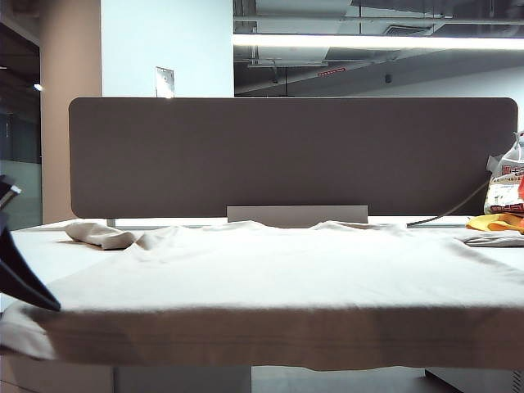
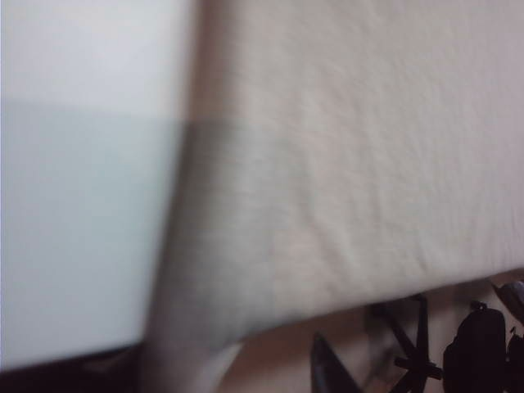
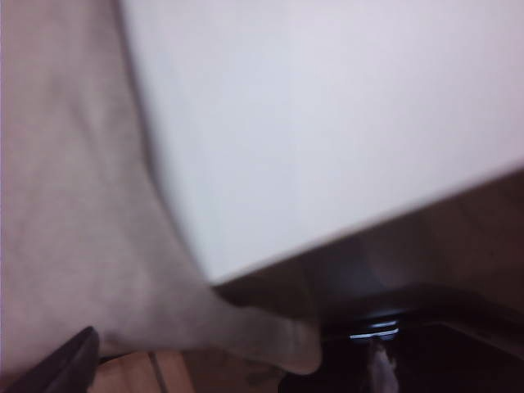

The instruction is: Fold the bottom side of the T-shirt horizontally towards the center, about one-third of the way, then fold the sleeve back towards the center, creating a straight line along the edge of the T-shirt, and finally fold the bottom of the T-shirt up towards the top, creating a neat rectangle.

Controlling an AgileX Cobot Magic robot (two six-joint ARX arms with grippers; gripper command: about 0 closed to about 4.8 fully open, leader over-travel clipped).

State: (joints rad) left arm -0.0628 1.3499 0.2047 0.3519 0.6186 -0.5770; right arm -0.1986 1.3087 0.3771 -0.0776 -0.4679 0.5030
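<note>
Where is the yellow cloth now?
In the exterior view the yellow cloth lies at the far right edge of the table, behind the T-shirt and below a printed plastic bag.

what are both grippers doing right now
left gripper: at the T-shirt's left front corner, state cannot be told
right gripper: only one fingertip visible, cannot be told
</note>
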